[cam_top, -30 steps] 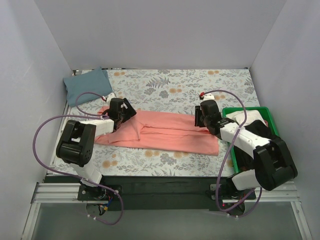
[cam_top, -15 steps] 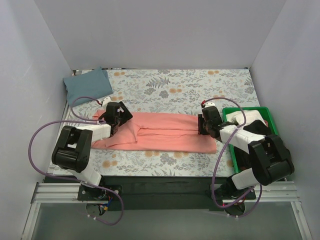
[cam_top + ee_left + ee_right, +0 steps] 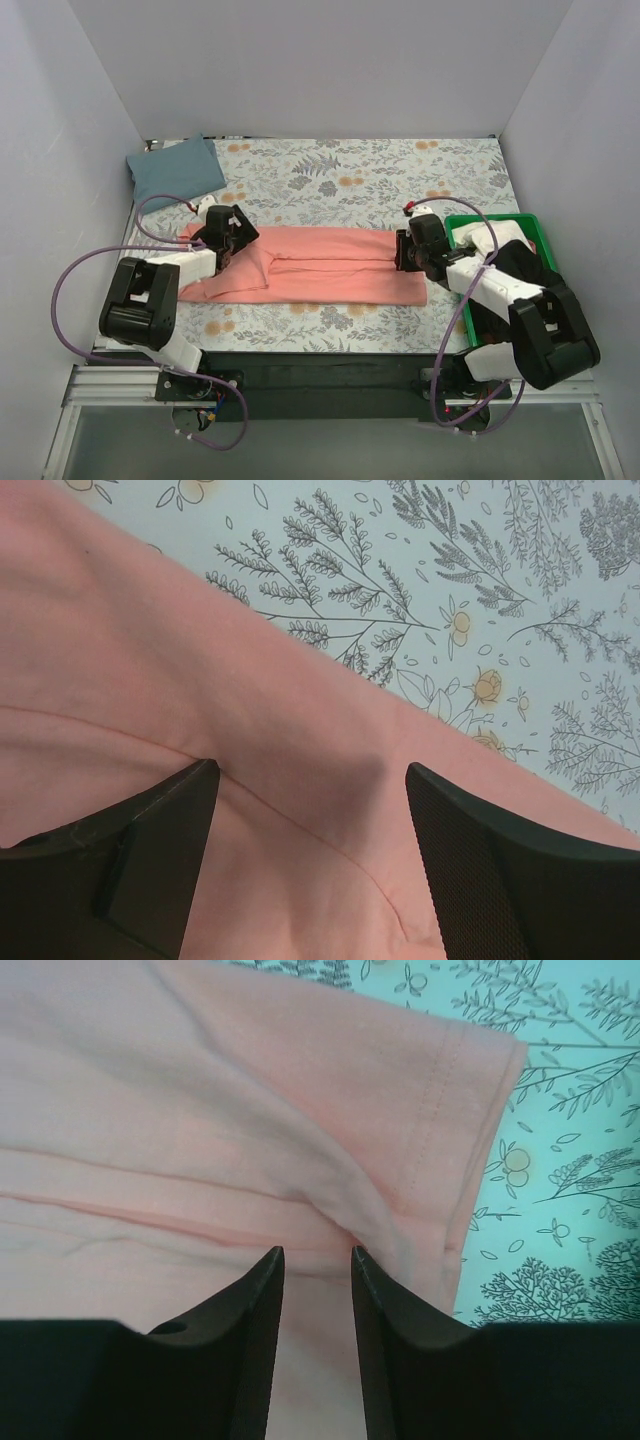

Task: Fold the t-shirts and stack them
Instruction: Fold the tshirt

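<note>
white walls (image 3: 320, 70) box in a table draped with a grey floral cloth (image 3: 330, 170). from above, the coral-pink t-shirt (image 3: 320, 270) lies folded into a long band across the middle of the cloth. the blue-grey t-shirt (image 3: 175, 170) sits folded in the far left corner, well apart from it. a green bin (image 3: 458, 222) stands at the right edge, partly under the right arm. the left gripper (image 3: 225, 238) is down at the band's left end and the right gripper (image 3: 410, 252) at its right end.

left wrist view: the fingers (image 3: 150, 860) stand wide apart, low over the flat pink fabric near its edge, and nothing is pinched between them. floral cloth shows beyond the edge.

right wrist view: the fingers (image 3: 250, 1310) are drawn close, with only a narrow gap between them. a raised crease of the pink shirt runs to the outer side of the right finger, beside the stitched hem (image 3: 440, 1110). the crease is not clamped.
</note>
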